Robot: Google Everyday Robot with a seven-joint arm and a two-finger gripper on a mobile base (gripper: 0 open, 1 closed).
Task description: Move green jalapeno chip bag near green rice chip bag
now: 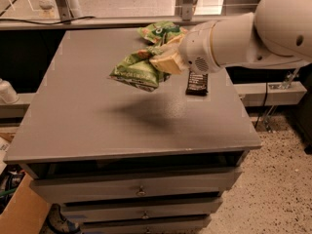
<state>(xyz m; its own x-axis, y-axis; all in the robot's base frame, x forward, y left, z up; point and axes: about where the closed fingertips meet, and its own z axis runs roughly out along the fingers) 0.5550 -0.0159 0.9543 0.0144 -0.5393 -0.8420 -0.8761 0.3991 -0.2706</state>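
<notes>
green jalapeno chip bag is off the table, in the air over the back-centre of the top. It hangs roughly level and sags to the left. Its shadow sits on the surface below, so there's clear air underneath.

gripper has the bag by its right end, jaws clamped on the crumpled edge. The rest of the bag sticks out free, which fits a carry grip rather than a placing one.

green rice chip bag lies flat at the far edge of the table, just behind the gripper. The held bag is already near it but not touching. My read: transport further back and right, lowering and release are left.

The white arm reaches in from the right. It passes above a dark snack packet lying just beside the drop zone, so watch that on descent.

Text: pale lettering on the held bag and pale print on the dark packet, neither readable. No brand readable on the rice bag either.
</notes>
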